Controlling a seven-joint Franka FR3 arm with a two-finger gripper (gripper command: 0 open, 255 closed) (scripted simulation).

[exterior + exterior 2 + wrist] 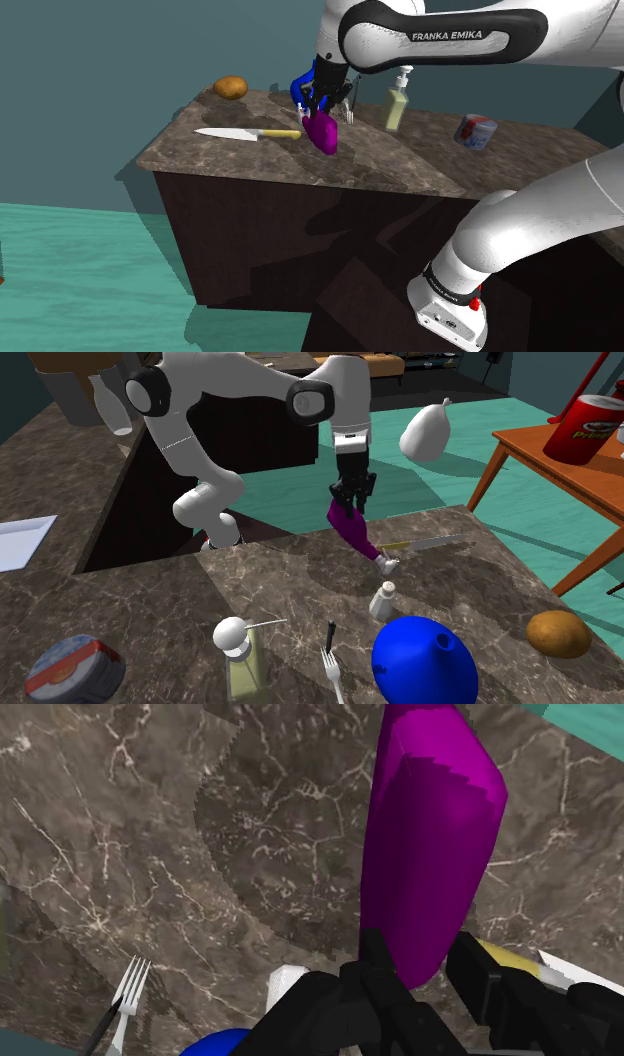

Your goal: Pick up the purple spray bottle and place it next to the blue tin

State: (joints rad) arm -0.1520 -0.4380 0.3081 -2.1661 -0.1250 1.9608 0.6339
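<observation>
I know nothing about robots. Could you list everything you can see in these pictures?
purple spray bottle: one, purple, tilted, clasped above the counter
blue tin: one, blue and red, counter, shoulder view's right
knife: one, white blade, yellow handle, counter beside the bottle
potato: one, brown, counter's far corner
soap dispenser: one, yellowish, white pump, counter
fork: one, white prongs, dark handle, counter
round blue object: one, blue, beside the fork
shaker: one, white, counter
can: one, red, on the side table
side table: one, orange-brown
counter: one, dark marble
arm: one, white
gripper: one, black, shut on the bottle
</observation>
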